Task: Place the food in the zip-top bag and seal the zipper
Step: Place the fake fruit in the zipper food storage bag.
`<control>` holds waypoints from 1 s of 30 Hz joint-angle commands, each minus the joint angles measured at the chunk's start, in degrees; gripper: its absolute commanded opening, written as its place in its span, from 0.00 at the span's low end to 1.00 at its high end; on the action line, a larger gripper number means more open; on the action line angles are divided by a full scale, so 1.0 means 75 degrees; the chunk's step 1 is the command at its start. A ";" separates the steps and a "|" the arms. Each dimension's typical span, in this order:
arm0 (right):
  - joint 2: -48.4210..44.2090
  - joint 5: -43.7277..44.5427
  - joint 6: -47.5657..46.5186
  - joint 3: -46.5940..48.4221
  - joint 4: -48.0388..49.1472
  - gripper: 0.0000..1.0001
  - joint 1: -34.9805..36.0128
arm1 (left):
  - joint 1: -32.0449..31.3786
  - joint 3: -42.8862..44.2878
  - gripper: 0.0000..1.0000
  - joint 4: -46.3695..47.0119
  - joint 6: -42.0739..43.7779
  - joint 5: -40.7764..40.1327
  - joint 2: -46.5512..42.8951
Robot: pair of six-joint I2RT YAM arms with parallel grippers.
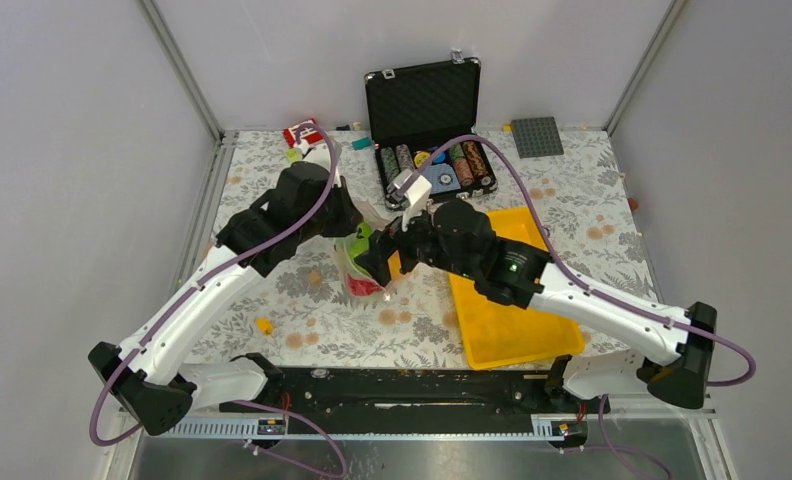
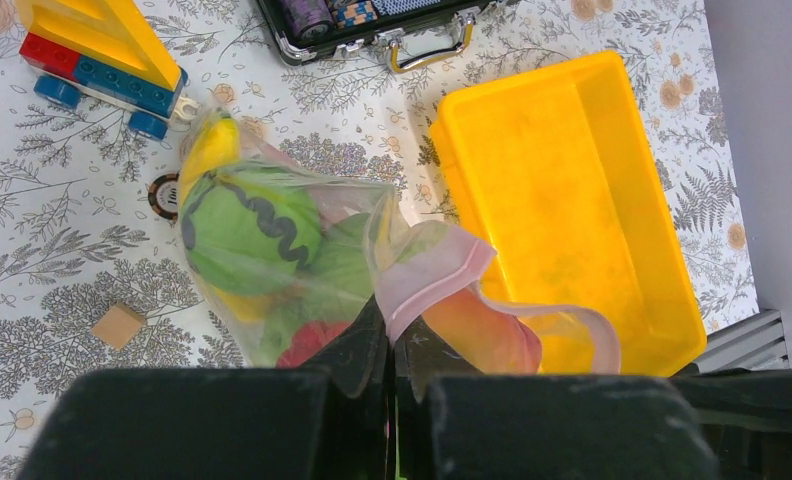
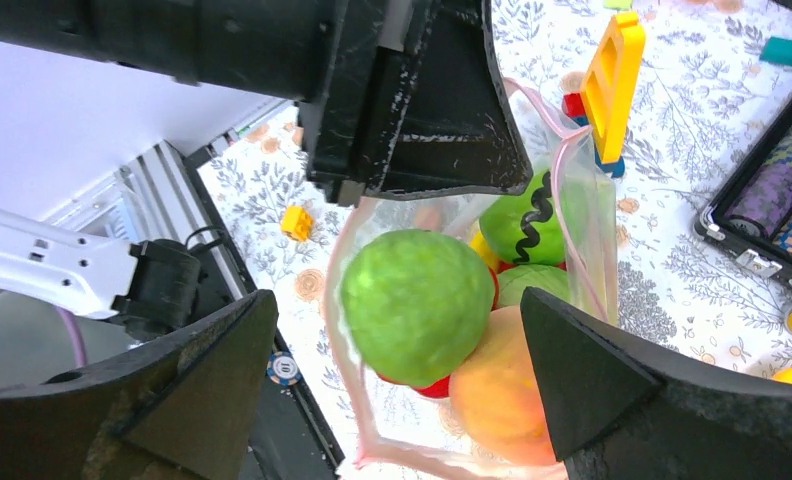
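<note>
The left gripper (image 2: 390,338) is clenched on a fold of film at the rim of the clear, crinkly plastic zip-top bag (image 2: 227,300). That single pinch is all that holds the mouth up. If the thin film slides out of that grip, the bag slumps and spills. Whether its bottom rests on the floral tablecloth (image 2: 72,250) I cannot tell.

Inside sit a yellow toy banana (image 2: 209,150), a round green toy fruit with a black wavy stripe (image 2: 247,230) and, lower down, a red plastic piece (image 2: 307,342). A plain green plastic ball (image 3: 417,300) and an orange-pink toy peach (image 3: 497,392) lie right at the mouth, crowding it. These two are the likeliest to roll out toward the yellow rectangular plastic tray (image 2: 572,180) just beside the bag, since the mouth sags that way.

The thin pinkish-red zipper strip (image 2: 440,268) is folded and looped, not straight. Pressed shut like this, its two halves would likely mismatch or close over the fruit.

The right gripper (image 3: 397,318) hangs over the mouth with its jaws spread wide, holding nothing, with the green ball between them and a gap on either side. Coming down from here, it could knock the rim or tug the film from the left pinch. It could also shove the top pieces out instead of deeper in.
</note>
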 commanded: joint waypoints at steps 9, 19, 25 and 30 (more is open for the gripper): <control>-0.0988 -0.0335 -0.0537 -0.0715 -0.0406 0.92 -0.0031 | 0.0097 0.0103 0.00 0.0752 -0.0099 0.0009 -0.0256; -0.1699 0.2890 0.0201 -0.1197 -0.0853 0.91 -0.0031 | 0.0122 0.0061 0.00 0.0705 -0.0025 0.0041 -0.0335; -0.1003 0.2624 0.0314 -0.0777 -0.0984 0.79 -0.0032 | 0.0125 0.0061 0.00 0.0693 -0.0028 0.0123 -0.0306; -0.0559 0.2452 0.0319 -0.0547 -0.1036 0.46 -0.0031 | 0.0141 0.0066 0.00 0.0685 0.0000 0.0078 -0.0273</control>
